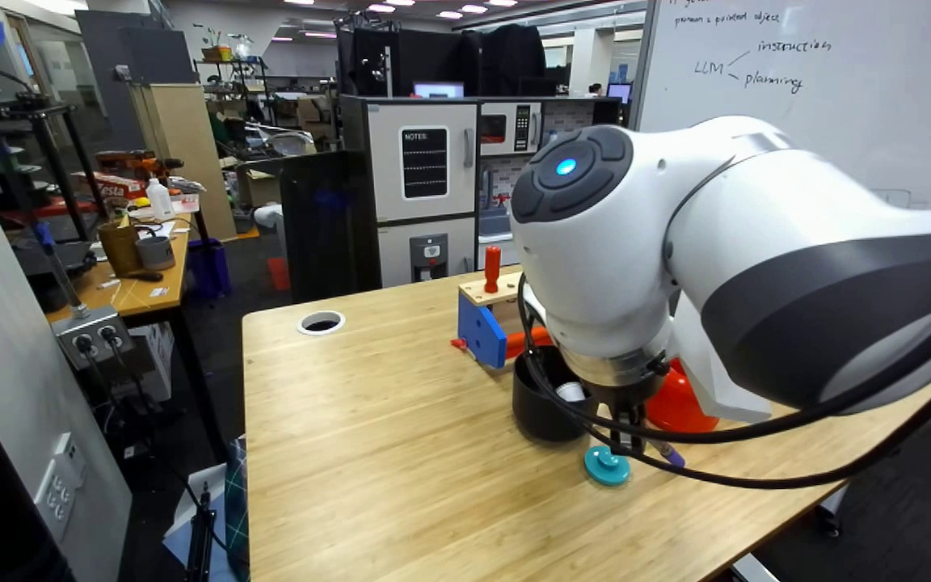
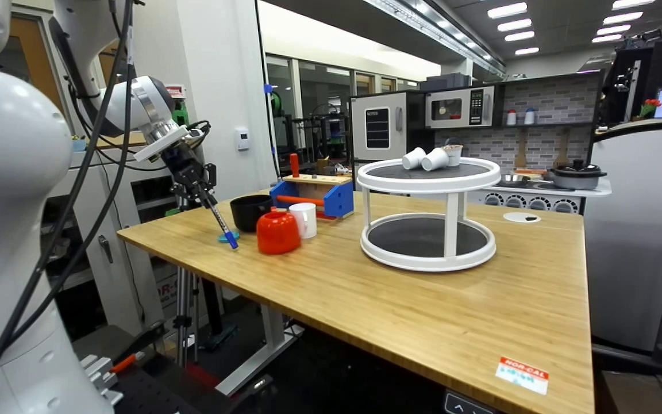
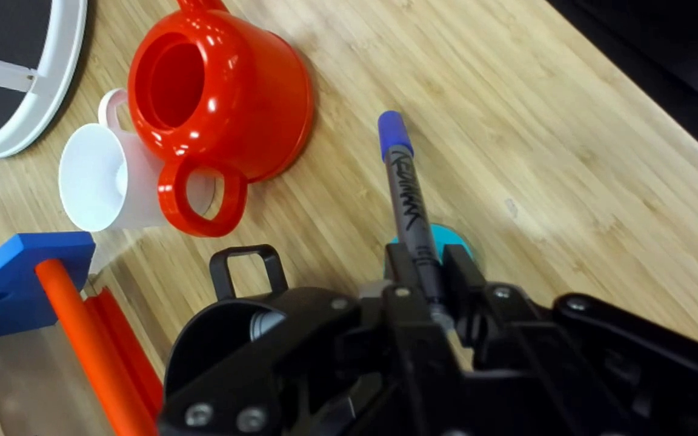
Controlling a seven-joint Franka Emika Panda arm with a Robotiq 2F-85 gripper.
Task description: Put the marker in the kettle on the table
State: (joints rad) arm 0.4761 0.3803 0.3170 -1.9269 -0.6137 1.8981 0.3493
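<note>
My gripper (image 3: 430, 260) is shut on the marker (image 3: 408, 194), holding it near its plain end in the wrist view. The grey barrel slants out from between the fingers, blue cap foremost. An exterior view has the marker (image 2: 220, 220) tilted with its cap down, close over the table (image 2: 423, 322); I cannot tell if the cap touches the wood. The red kettle (image 3: 264, 91) stands on the table, its top opening uncovered, apart from the marker. In an exterior view the arm partly hides the kettle (image 1: 678, 404).
Beneath the gripper lies a turquoise disc (image 1: 607, 466). Beside the kettle are a white mug (image 2: 306, 221) and the black pot (image 2: 245, 214), with a blue and red toolbox (image 2: 337, 200) behind them. A white two-tier stand (image 2: 450, 230) occupies the table farther along.
</note>
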